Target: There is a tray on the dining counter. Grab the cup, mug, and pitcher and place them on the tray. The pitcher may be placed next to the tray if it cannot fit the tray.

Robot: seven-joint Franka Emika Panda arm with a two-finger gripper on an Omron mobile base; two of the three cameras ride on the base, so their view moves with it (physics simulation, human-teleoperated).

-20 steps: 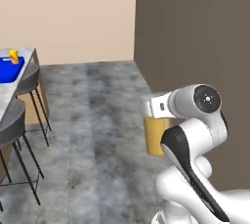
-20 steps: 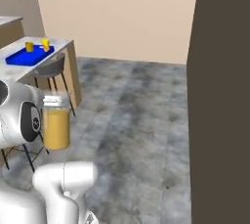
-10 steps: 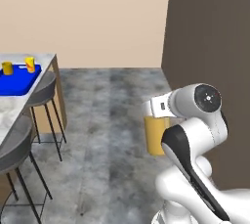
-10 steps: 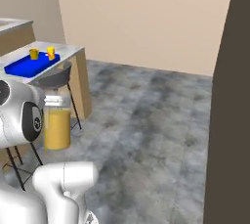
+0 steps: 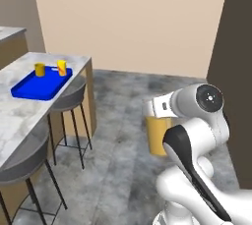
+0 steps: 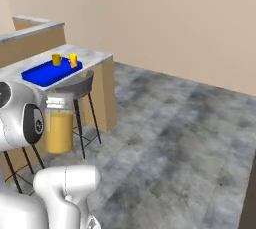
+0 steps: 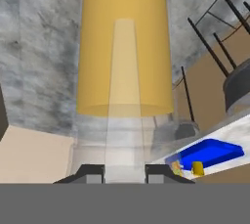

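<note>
The clear pitcher (image 5: pixel 159 135) with orange juice in its lower half hangs above the floor, and my gripper (image 5: pixel 156 109) is shut on its top. From the right base it shows as the pitcher (image 6: pixel 59 126) under the gripper (image 6: pixel 58 101). In the hand view the pitcher (image 7: pixel 125 47) stretches away from the gripper (image 7: pixel 125 173). On the dining counter (image 5: pixel 19 116) lies the blue tray (image 5: pixel 42 84), carrying the squat mug (image 5: pixel 40 69) and the taller cup (image 5: pixel 61 67). The same tray (image 6: pixel 52 70), mug (image 6: pixel 56 60) and cup (image 6: pixel 73 59) appear at the left. Far off: tray (image 7: pixel 210 152), mug (image 7: pixel 197 168), cup (image 7: pixel 175 166).
Grey bar stools (image 5: pixel 74 91) (image 5: pixel 24 155) stand tucked under the counter's near side, one also seen as the stool (image 6: pixel 80 85). A dark tall panel (image 5: pixel 236 71) rises on the right. Grey stone floor (image 6: pixel 165 138) lies open between me and the beige wall.
The whole picture has shifted: the base has turned, bringing the counter and tray further into view and nearer. The pitcher stays held in the gripper in the same pose.
</note>
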